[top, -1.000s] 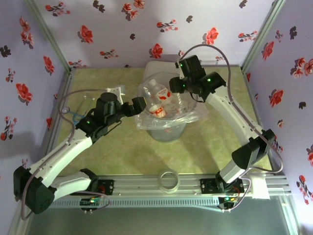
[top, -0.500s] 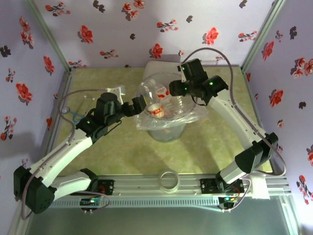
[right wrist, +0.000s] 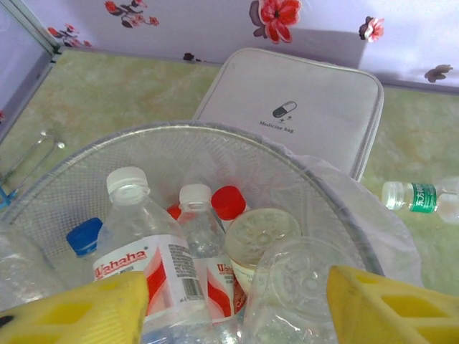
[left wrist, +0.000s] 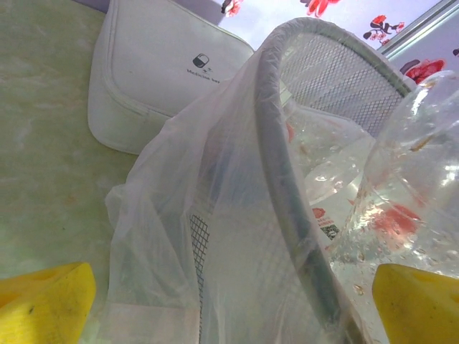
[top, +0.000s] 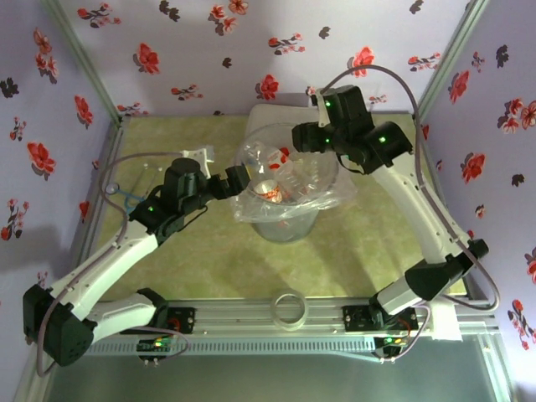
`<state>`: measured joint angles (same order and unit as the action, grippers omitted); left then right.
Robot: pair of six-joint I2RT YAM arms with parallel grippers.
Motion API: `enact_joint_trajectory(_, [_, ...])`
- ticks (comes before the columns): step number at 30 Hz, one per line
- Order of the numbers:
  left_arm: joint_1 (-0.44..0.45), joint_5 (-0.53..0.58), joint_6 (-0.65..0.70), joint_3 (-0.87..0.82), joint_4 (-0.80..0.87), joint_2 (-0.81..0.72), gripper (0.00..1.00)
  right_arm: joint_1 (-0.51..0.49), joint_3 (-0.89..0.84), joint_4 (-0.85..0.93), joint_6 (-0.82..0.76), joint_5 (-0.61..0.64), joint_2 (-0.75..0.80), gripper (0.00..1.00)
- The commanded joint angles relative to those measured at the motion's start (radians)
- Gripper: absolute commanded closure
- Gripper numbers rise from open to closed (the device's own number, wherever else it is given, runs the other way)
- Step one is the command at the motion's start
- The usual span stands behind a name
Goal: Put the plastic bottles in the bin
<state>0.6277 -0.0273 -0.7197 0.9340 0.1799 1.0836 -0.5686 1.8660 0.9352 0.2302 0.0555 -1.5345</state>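
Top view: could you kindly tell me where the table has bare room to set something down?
Free: the wide strip between the bin and the near rail. Crowded: the back, where the left tool, right tool, bin and white box cluster.

The large round grey wire-mesh bin, lined with a crinkly transparent bag, stands in the middle of the worktop. Several small clear plastic bottles lie crowded together inside it. The white rounded-square flat box lies just behind the bin. One green-labelled clear bottle lies on the worktop outside the bin, near the box. A small clear ring sits before the bin, between the arm bases. The left pincer straddles the bin's left rim, and the right pincer hangs over its far right side.
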Motion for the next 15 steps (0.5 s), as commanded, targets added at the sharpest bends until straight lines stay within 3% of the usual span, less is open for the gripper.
enact_joint_trajectory(1, [-0.014,0.000,0.045,0.038,0.028,-0.044,0.00,0.023,-0.044,0.004,-0.020,0.000,-0.023,0.40])
enact_joint_trajectory(5, [-0.029,-0.001,0.074,0.068,0.048,-0.078,0.00,0.044,-0.153,-0.029,0.018,-0.070,-0.018,0.48])
enact_joint_trajectory(9, [-0.043,0.000,0.103,0.105,0.063,-0.090,0.00,0.042,-0.261,-0.075,0.061,-0.139,0.012,0.49])
enact_joint_trajectory(15, [-0.057,0.003,0.145,0.210,0.033,-0.028,0.04,0.041,-0.292,-0.099,0.087,-0.160,0.060,0.50])
